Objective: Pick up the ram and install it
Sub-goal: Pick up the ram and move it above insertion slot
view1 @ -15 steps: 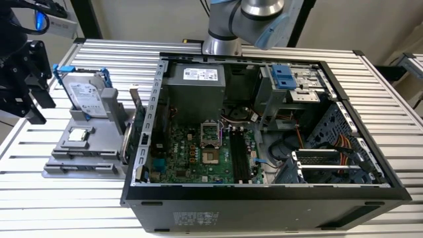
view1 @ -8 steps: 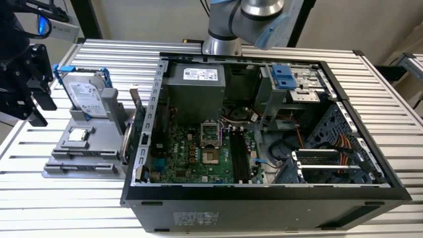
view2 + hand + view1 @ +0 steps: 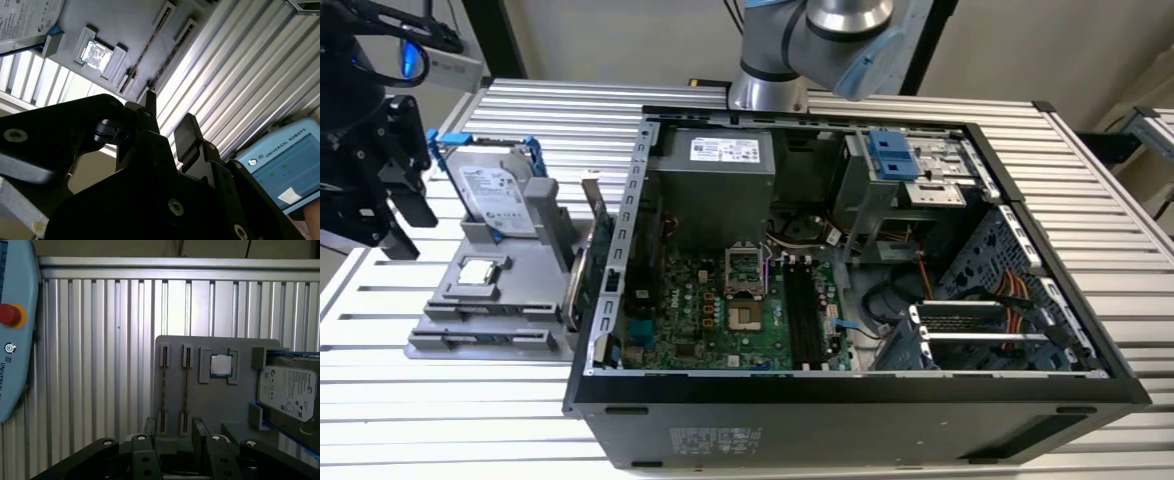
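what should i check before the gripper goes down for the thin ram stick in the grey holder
1. Black gripper open, nothing held: ok.
2. Thin ram stick seated on edge in grey slotted holder: ok.
3. Gripper centred over that stick: cannot tell.
4. Long black memory slots on green motherboard look empty: ok.
5. Black computer case side open: ok.

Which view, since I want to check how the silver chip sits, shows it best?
The first wrist view: the chip faces the camera squarely in its gray holder, unblocked. The second wrist view shows it tilted and washed by glare; the exterior view shows it from afar, obliquely.
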Robot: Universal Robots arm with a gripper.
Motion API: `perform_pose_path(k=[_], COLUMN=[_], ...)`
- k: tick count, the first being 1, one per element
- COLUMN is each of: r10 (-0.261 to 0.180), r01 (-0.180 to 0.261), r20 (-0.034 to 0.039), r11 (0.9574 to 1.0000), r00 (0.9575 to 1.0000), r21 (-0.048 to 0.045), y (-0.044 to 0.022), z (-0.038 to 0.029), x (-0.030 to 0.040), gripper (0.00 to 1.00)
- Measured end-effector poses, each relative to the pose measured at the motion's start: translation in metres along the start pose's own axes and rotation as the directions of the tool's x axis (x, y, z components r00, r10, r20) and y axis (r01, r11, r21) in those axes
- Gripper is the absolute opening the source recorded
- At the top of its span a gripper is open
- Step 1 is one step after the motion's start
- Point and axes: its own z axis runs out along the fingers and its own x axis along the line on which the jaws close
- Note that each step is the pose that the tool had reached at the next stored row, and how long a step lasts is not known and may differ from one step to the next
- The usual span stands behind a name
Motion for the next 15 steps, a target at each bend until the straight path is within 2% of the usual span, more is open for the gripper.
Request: perform_pose_path(k=[8, 15], r10=[0.0, 0.0], r01=[0.0, 0.0], r20=[-0.0014, -0.0029], r11=[1.0, 1.0], r00=[1.0, 1.0], r21=[0.0001, -0.0005], y=[-0.0005, -0.0006], z=[0.0053, 0.0061], x=[-0.0003, -0.0003], gripper=[1.0, 1.0])
